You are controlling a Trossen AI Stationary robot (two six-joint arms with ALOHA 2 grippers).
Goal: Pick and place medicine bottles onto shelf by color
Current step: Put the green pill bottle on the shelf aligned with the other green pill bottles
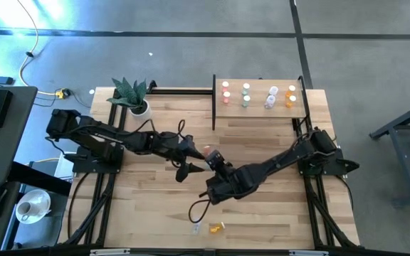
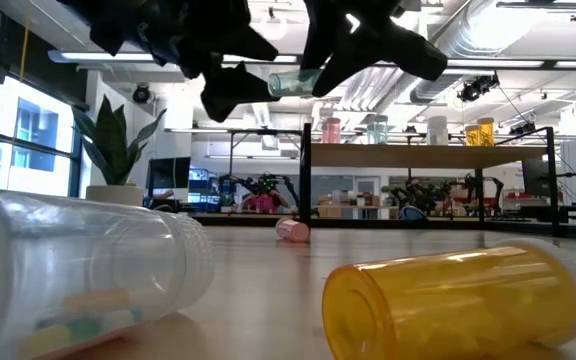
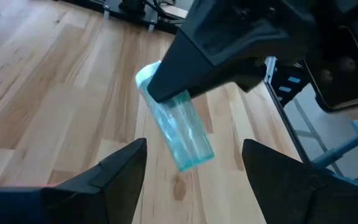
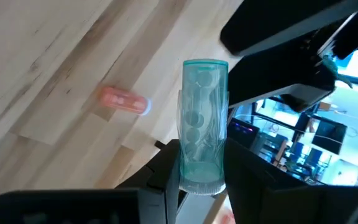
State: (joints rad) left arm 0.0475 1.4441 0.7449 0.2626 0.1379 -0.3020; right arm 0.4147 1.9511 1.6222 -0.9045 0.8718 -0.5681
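Observation:
My right gripper (image 4: 202, 163) is shut on a green medicine bottle (image 4: 202, 118), high above the middle of the table (image 1: 155, 213). The bottle also shows in the low view (image 2: 293, 83). My left gripper (image 3: 194, 146) is open and faces it. Its fingers stand on either side of the bottle's free end (image 3: 194, 160) without touching. In the high view the two grippers meet at mid-table, left (image 1: 191, 169) and right (image 1: 206, 165). The shelf (image 1: 258, 110) at the far right carries red, green, white and orange bottles in pairs. My right gripper pinches the green bottle between its two fingers at the end nearest the wrist (image 4: 201, 177). The rest of the bottle sticks out past the fingertips. It is lifted clear of the table and lies about level in the low view.
A pink bottle (image 4: 123, 99) lies on its side on the table below the grippers. An orange bottle (image 1: 216, 227) and a clear bottle (image 1: 196, 228) lie near the front edge. A potted plant (image 1: 130, 96) stands at the far left.

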